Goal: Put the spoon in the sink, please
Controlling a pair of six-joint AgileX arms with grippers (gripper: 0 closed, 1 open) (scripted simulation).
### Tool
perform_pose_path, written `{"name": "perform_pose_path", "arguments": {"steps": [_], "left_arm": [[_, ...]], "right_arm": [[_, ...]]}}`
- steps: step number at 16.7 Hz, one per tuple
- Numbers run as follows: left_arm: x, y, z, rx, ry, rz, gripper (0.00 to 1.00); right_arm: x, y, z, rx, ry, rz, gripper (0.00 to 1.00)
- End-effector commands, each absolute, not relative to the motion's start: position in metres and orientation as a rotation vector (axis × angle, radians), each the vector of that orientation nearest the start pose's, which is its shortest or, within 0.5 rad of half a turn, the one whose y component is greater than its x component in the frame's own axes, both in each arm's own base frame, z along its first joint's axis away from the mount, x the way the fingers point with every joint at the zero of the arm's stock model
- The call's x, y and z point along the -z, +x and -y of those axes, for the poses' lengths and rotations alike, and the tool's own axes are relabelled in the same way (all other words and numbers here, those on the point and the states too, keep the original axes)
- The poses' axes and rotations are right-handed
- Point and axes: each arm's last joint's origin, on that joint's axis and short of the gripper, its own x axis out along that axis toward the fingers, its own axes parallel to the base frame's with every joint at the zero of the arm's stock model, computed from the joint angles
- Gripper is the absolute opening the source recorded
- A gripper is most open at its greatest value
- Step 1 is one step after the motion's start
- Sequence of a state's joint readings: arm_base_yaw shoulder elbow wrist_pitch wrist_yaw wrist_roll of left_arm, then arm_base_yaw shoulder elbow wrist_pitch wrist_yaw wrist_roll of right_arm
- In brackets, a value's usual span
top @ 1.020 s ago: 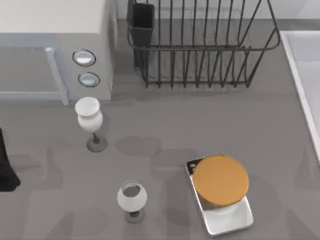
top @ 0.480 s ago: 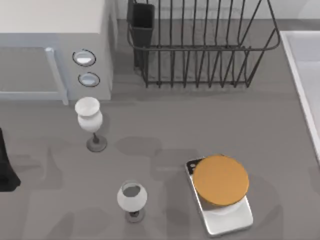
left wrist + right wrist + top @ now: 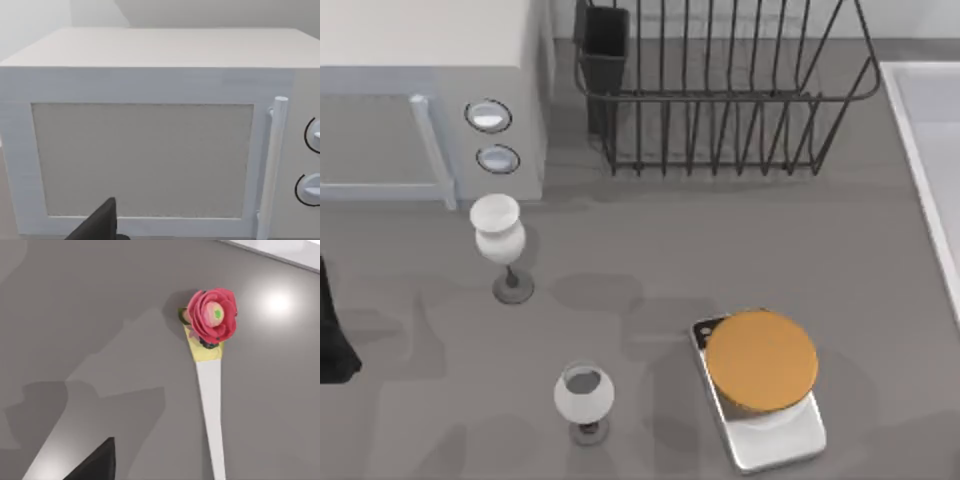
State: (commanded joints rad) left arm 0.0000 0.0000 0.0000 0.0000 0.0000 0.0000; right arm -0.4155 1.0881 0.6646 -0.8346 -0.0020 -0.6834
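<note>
Right wrist view looks down on the spoon (image 3: 210, 390), flat on the bare table (image 3: 75, 315): pale handle, red rose ornament at one end, close to a pale rim strip that is probably the sink's. Hangs above it with the right gripper (image 3: 97, 464), apart from the handle; cannot tell whether wide or narrow. Holds nothing, as far as can be seen.

Top view puts the sink (image 3: 932, 110) at 3 o'clock, rack (image 3: 720, 100) at 12, microwave (image 3: 420, 60) at 10 to 11, tray (image 3: 790, 445) with orange disc (image 3: 761, 360) at 5, and two glasses (image 3: 585, 395) at 7 to 9. Left gripper (image 3: 100, 226) parked at 9 o'clock, facing the microwave; state also impossible to tell.

Risks, as judgement:
- Thin, flat handle: likely to slide or spin away if the descent lands off-centre or stops too high.
- Bulky rose end: probably heavier, so a grasp far along the handle may let the spoon tip and slip out.
- Raised sink rim: may catch a low carry and knock the spoon loose short of the basin.
</note>
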Motion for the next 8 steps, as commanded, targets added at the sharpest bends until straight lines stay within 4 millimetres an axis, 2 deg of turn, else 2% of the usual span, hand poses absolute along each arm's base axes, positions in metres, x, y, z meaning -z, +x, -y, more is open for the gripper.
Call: {"name": "perform_pose_path", "arguments": {"steps": [4, 8], "left_arm": [[-0.160, 0.106, 0.001, 0.000, 0.000, 0.000, 1.00], [-0.160, 0.106, 0.001, 0.000, 0.000, 0.000, 1.00]], "right_arm": [[-0.194, 0.182, 0.099, -0.210, -0.288, -1.487, 1.00], [-0.193, 0.188, 0.110, -0.267, -0.266, -1.549, 1.00]]}}
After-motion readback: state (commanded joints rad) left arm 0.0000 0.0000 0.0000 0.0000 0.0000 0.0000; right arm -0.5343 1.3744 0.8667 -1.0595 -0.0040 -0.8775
